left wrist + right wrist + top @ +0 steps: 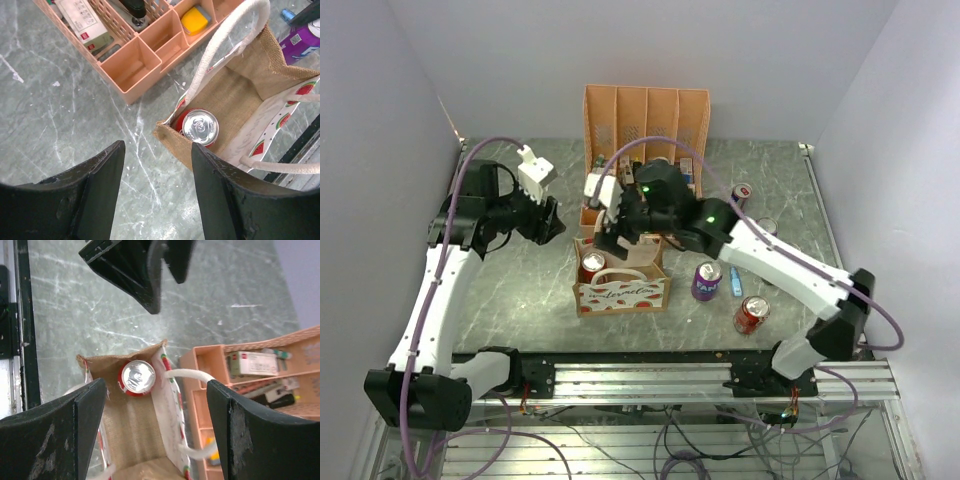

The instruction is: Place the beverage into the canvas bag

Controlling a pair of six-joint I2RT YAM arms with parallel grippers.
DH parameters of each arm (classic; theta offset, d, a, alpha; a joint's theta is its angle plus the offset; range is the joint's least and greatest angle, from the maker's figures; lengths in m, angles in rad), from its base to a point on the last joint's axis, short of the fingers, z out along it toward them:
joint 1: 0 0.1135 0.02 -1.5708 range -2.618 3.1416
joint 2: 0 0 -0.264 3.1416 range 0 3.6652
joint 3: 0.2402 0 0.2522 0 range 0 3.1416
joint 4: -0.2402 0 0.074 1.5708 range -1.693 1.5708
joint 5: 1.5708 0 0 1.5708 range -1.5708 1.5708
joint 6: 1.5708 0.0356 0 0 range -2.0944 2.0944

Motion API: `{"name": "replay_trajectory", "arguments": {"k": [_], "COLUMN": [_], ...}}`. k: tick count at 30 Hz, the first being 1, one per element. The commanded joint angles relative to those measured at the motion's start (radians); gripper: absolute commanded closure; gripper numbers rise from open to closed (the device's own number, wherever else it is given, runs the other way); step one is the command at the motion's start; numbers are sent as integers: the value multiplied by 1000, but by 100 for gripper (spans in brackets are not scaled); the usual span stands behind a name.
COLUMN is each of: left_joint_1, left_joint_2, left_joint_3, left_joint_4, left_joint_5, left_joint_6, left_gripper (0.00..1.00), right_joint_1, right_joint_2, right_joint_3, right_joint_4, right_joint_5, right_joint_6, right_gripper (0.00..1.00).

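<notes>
Sitting on grey marbled table (520, 290), canvas bag (620, 293), lilac walls (620, 50) around

Red bev can (200, 127) upright in canvas bag (280, 65) corner.

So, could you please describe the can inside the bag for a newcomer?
Find the peach organiser at the table back; the watermelon-print canvas bag stands before it. The red can stands upright in the bag's left end, the only can inside it; the other cans stand outside.
</notes>
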Motion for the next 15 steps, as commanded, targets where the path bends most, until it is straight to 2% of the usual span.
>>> {"name": "replay_trajectory", "arguments": {"k": [1, 4, 10, 15], "left_joint_1": [-4, -4, -4, -4], "left_joint_2": [-35, -49, -79, -125], "left_joint_3": [32, 21, -3, -33], "left_joint_4": [35, 54, 79, 104], "left_joint_5": [-97, -166, -223, -240], "left_joint_6": [-31, -32, -40, -49], "left_gripper": [33, 31, 27, 20], "right_joint_1": [-72, -210, -524, -753], "right_joint_2": [-150, -223, -366, -385], "right_joint_3": [-29, -69, -207, -263], "right_joint_4": [-24, -33, 1, -4], "right_joint_5": [-2, -32, 6, 35], "right_joint_6": [-20, 9, 73, 83], "right_gripper": [19, 19, 16, 15]}}
